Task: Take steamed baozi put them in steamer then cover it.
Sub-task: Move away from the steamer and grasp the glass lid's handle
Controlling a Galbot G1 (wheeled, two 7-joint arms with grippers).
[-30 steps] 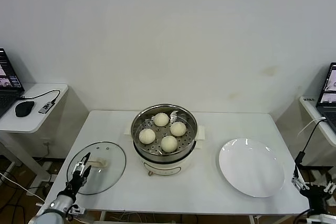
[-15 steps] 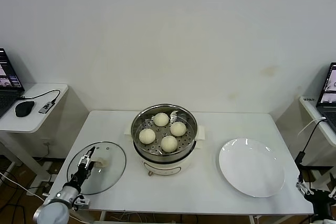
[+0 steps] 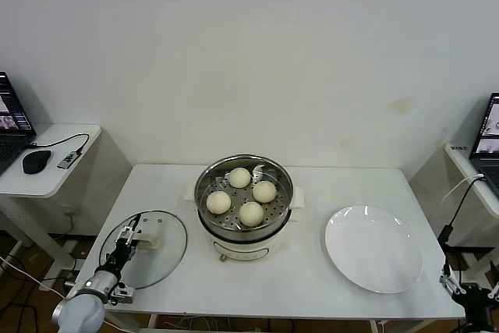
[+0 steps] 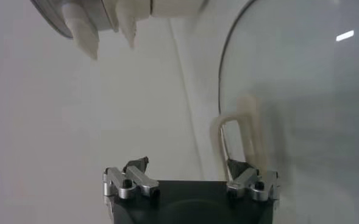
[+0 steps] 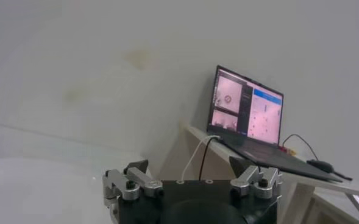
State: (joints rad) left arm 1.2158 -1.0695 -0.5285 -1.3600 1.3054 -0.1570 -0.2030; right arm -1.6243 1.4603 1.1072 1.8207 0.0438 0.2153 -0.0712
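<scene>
Several cream-white baozi (image 3: 242,193) sit on the perforated tray inside the steel steamer (image 3: 204,181) at the table's middle. The glass cover (image 3: 160,263) lies flat on the table's left part, its cream handle (image 3: 150,242) facing up. My left gripper (image 3: 129,239) is low over the cover, right at the handle, jaws open. In the left wrist view the handle (image 4: 237,131) stands by one fingertip (image 4: 237,167) of the left gripper (image 4: 187,167), and nothing is clamped. My right gripper (image 3: 470,290) hangs open beside the table's right front corner.
An empty white plate (image 3: 374,249) lies on the table's right part. Side tables stand on both sides, the left one with a mouse (image 3: 36,161), the right one with a laptop (image 5: 246,115). The steamer's cream base (image 4: 85,27) shows in the left wrist view.
My left gripper has moved forward over the cover up to its handle. The right gripper has sunk a little lower at the table's right corner.
</scene>
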